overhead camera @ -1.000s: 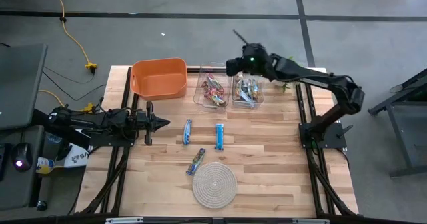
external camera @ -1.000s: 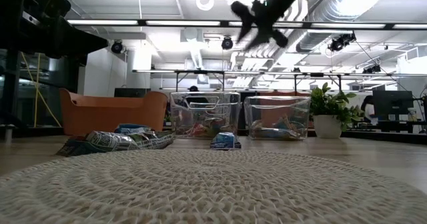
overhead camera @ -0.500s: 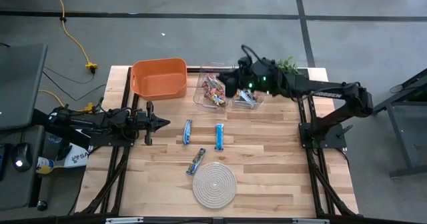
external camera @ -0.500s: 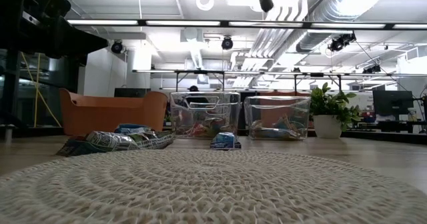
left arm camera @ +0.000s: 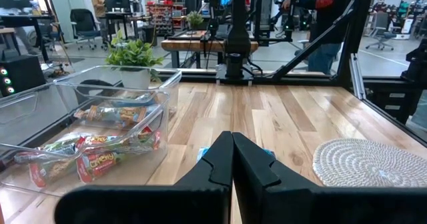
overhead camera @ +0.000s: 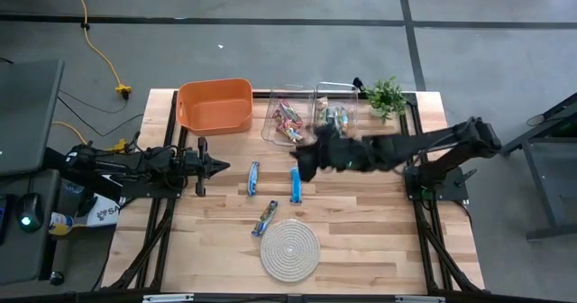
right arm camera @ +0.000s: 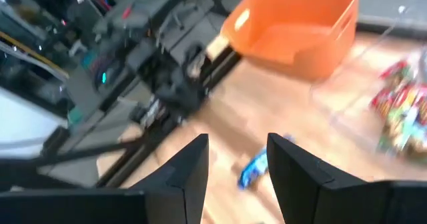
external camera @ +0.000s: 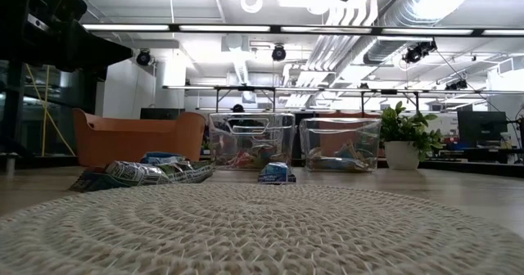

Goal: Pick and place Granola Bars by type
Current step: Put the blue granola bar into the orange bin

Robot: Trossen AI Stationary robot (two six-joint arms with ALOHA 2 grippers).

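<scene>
Right end effector (overhead camera: pixel 306 163) open above table (overhead camera: pixel 361 213).

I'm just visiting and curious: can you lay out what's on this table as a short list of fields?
loose bars: three blue ones
clear bins: two, holding bars, and
orange bin: looks empty
mat: near edge
plant: far right corner
right claw: open, empty, above the loose bars
left claw: shut, at left edge

Orange plastic tub (overhead camera: pixel 215 105); blue-silver wrapped bars (overhead camera: pixel 296 184); tan coiled rope mat (overhead camera: pixel 289 248); light wood-plank table (overhead camera: pixel 379 222).
</scene>
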